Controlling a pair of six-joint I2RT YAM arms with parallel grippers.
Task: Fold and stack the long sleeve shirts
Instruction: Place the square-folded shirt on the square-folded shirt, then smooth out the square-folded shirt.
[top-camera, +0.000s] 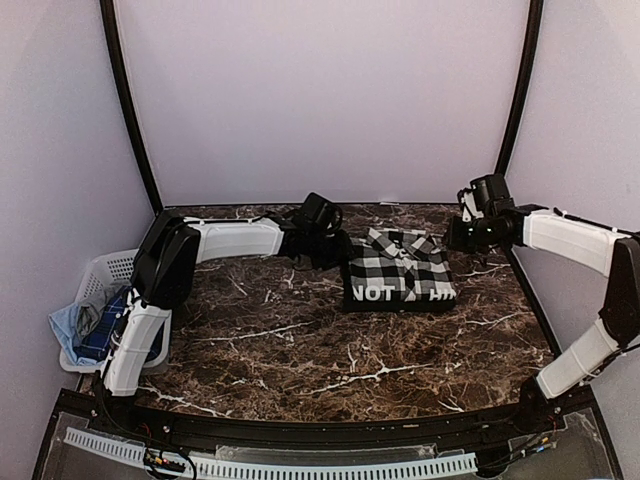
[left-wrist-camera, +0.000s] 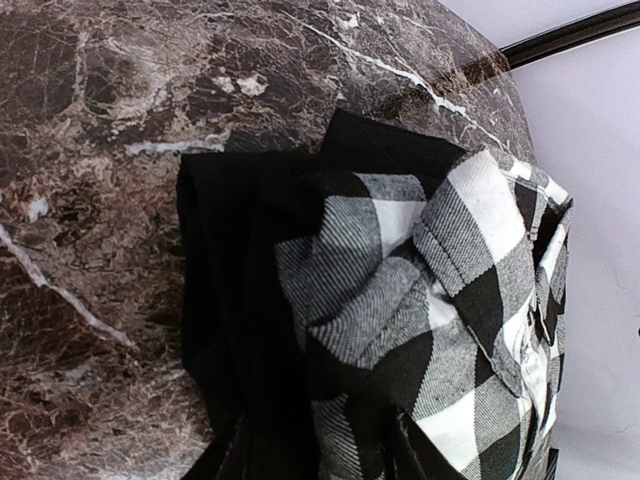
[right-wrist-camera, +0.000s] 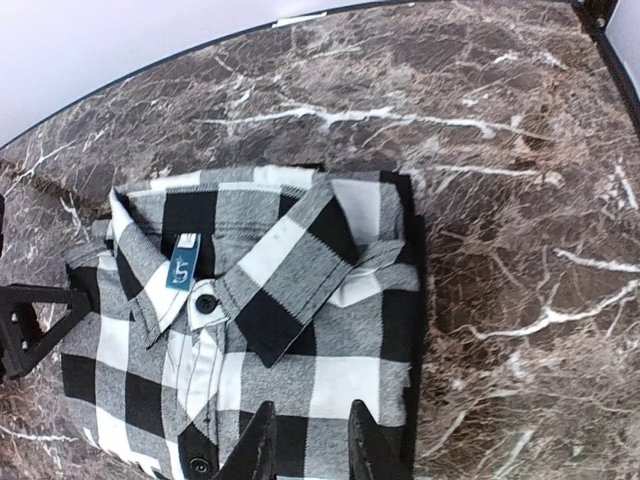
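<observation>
**Position of item.** One check shirt (top-camera: 400, 268) lies folded into a compact pack on the desk (top-camera: 300, 350), right of centre and towards the far side. Its collar (right-wrist-camera: 215, 290) faces the far wall and its lettered band (top-camera: 385, 293) runs along the near edge. The pack is slightly longer from left to right than from near to far.

**Relation to jaws.** The shirt sits between the two arms. The left arm (top-camera: 240, 238) brings its jaws to the far-left corner, at the cloth's edge. The right arm (top-camera: 570, 240) holds its jaws just beside the far-right corner. The left jaws are the nearer, so any next lift or shift of the pack would start from those two far corners.

**State of jaws.** The right jaws stand partly apart above the check cloth with nothing between them. The left jaws are partly open too, but whether they hold the cloth cannot be told, because the left wrist view is filled with rumpled fabric.

**Obscured.** A black shape (right-wrist-camera: 35, 315) at the shirt's edge in the right wrist view appears to be a left finger, cut off by the frame. The lettering is partly unreadable. The basket (top-camera: 95, 268) at the left edge holds blue cloth (top-camera: 75, 322), and what kind of garment it is cannot be made out.
</observation>
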